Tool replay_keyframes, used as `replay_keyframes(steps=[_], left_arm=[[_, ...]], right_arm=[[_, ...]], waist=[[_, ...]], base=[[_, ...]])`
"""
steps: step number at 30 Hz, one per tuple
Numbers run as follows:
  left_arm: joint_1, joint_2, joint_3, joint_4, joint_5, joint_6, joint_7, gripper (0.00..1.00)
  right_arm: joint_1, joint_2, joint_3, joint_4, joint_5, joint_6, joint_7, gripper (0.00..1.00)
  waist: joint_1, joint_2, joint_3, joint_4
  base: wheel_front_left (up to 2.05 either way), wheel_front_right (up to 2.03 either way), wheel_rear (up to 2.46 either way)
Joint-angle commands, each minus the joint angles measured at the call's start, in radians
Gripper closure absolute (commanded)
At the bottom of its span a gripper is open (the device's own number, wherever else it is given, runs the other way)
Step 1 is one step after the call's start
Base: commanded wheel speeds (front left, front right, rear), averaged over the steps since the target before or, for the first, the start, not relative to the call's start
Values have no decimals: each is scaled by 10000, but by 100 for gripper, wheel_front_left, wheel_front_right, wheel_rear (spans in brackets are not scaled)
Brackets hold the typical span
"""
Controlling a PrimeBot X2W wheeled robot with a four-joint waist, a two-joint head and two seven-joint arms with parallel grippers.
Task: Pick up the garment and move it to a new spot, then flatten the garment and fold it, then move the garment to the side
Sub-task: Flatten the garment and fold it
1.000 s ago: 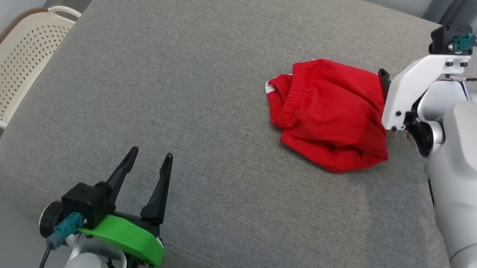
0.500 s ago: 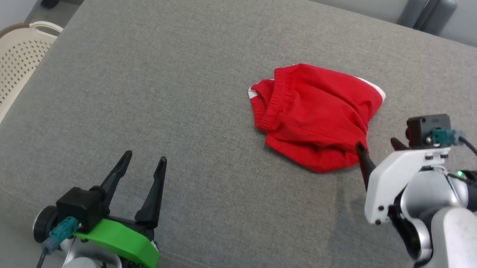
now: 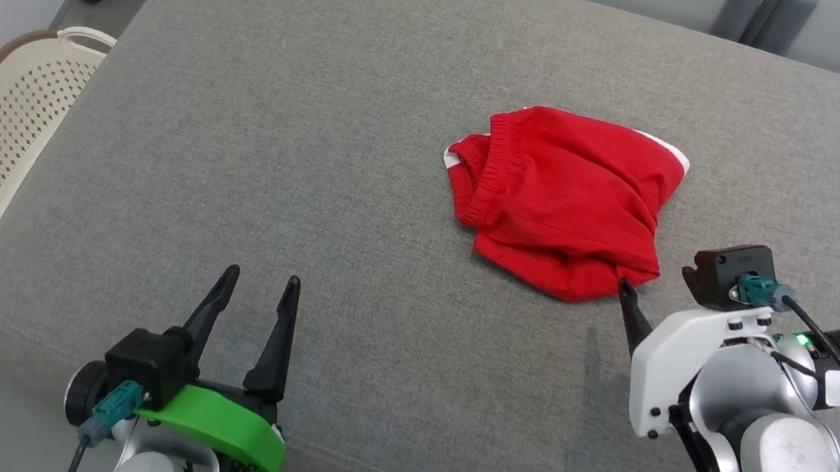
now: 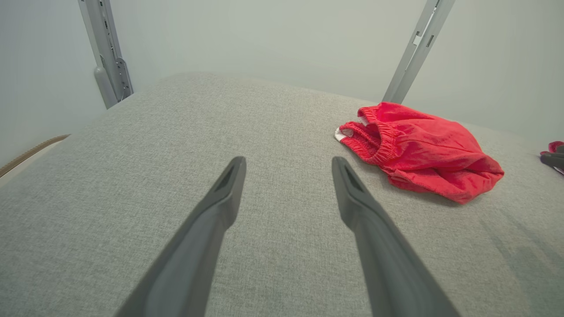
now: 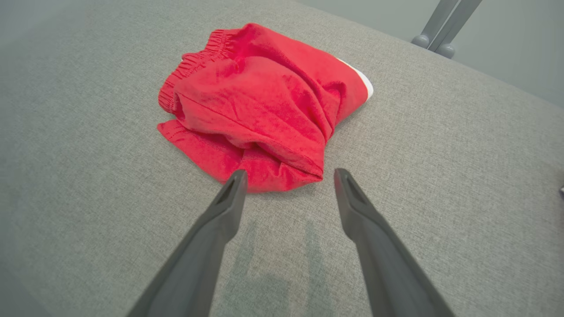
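- Head view: the red garment (image 3: 563, 199) lies bunched on the grey cushion (image 3: 278, 123), at about 1 o'clock from centre. The right end effector (image 3: 640, 298) sits at the garment's 5 o'clock, pointing at the near hem, probably lined up for a pinch there. The left end effector (image 3: 262, 276) waits at 7 o'clock, well apart from the cloth, likely kept clear.
- Left wrist view: its fingers are spread over bare cushion. The garment lies at 2 o'clock, its elastic waistband facing this side.
- Right wrist view: the fingers are spread and empty, tips at the folded hem at 12 o'clock. I cannot tell whether they touch it. The crumpled garment has not yet been flattened or folded.
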Motion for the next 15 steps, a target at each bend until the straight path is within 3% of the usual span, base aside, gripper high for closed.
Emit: replay_keyframes(steps=[1, 15], left_arm=[[-95, 33, 1, 9, -17, 28, -27, 0], [-297, -50, 3, -36, -64, -2, -27, 0]], right_arm=[[-102, -5, -35, 153, -158, -5, -143, 0], [-1196, 71, -327, 2347, -1370, -5, -1619, 0]], waist=[[0, 0, 38, 57], [0, 0, 510, 410]], base=[[0, 0, 0], [0, 0, 0]])
